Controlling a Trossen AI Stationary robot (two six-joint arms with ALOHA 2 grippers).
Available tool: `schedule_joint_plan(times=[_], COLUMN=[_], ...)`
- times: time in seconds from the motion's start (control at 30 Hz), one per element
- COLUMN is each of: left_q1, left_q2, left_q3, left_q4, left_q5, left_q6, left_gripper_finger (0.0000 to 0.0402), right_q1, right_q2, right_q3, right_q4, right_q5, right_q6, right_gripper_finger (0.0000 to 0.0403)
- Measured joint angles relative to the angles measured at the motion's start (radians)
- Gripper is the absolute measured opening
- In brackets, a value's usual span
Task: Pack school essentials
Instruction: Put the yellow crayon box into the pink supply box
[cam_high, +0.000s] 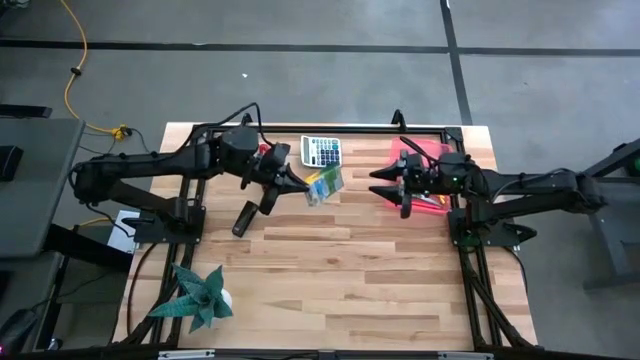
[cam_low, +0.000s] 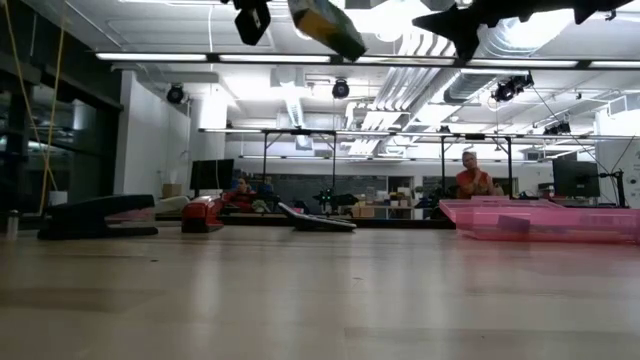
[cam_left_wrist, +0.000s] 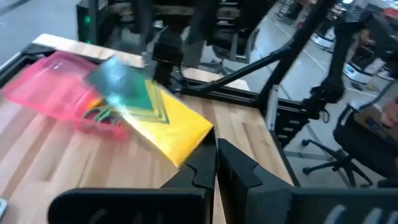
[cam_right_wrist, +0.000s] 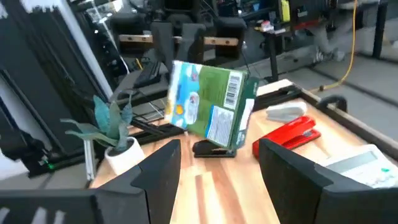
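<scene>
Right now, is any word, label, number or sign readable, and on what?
None can be read.
Crayon box, held in the shut left gripper: print and a barcode, too blurred.
Calculator: keys and display too small.
Stapler: no lettering visible.

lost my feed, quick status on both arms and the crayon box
Left gripper shut on crayon box, held above table. Right gripper open, facing it, over pink tray. Nothing between them.

The crayon box (cam_high: 323, 186) hangs above the table (cam_high: 330, 280), between the calculator (cam_high: 321, 151) and the tray (cam_high: 425, 160).
</scene>
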Motion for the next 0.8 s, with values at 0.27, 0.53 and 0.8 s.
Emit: schedule_joint_plan(times=[0.27,0.53,0.8], left_q1=[-0.012,-0.012,-0.014], left_q2=[-0.001,-0.001,-0.001], left_q3=[0.000,0.000,0.000], left_q4=[-0.002,-0.002,0.011], left_q5=[0.145,0.170,0.234], left_q6=[0.014,0.012,-0.010], left_gripper_finger=[0.0000,0.0000,0.0000], right_q1=[-0.003,-0.003,-0.021], right_q2=[0.115,0.275,0.353], right_q3=[0.059,0.227,0.283], right_q4=[0.041,-0.062,-0.059], right_q5=[-0.086,-0.208,-0.265], right_q6=[0.133,0.115,0.080], right_gripper_finger=[0.0209,0.0263,0.0280])
